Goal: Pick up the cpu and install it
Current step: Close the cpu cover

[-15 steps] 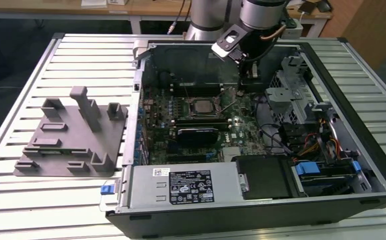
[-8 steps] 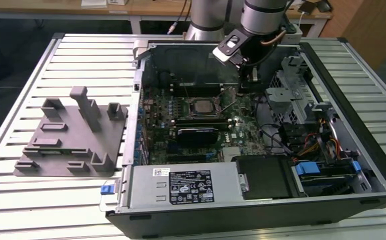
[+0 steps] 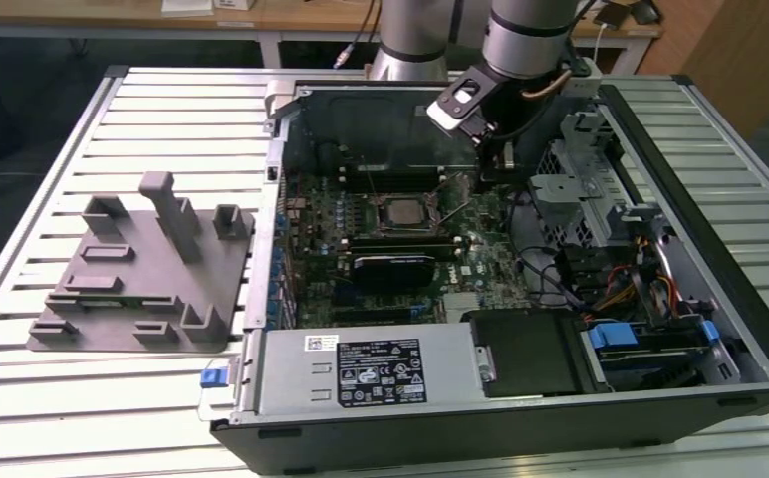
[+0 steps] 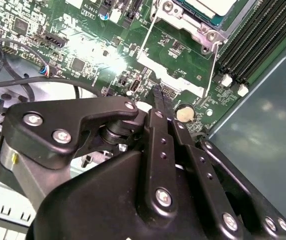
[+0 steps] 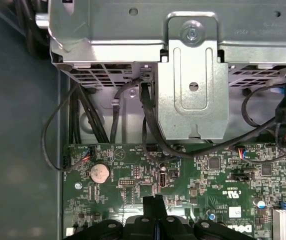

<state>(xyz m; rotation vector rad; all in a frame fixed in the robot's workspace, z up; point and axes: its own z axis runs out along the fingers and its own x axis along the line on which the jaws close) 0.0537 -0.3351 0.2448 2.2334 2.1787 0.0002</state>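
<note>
Exterior view high above; both wrist views near motherboard (image 5: 203, 181).

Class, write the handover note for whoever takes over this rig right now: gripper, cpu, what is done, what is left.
The black gripper: shut, holding nothing, close above the green motherboard, on the exterior view's right of the metal-framed black socket.
The cpu, a flat silver-grey square chip: lying in that socket.
Done: chip picked up and placed.
Left: cannot tell whether the frame is latched.
</note>
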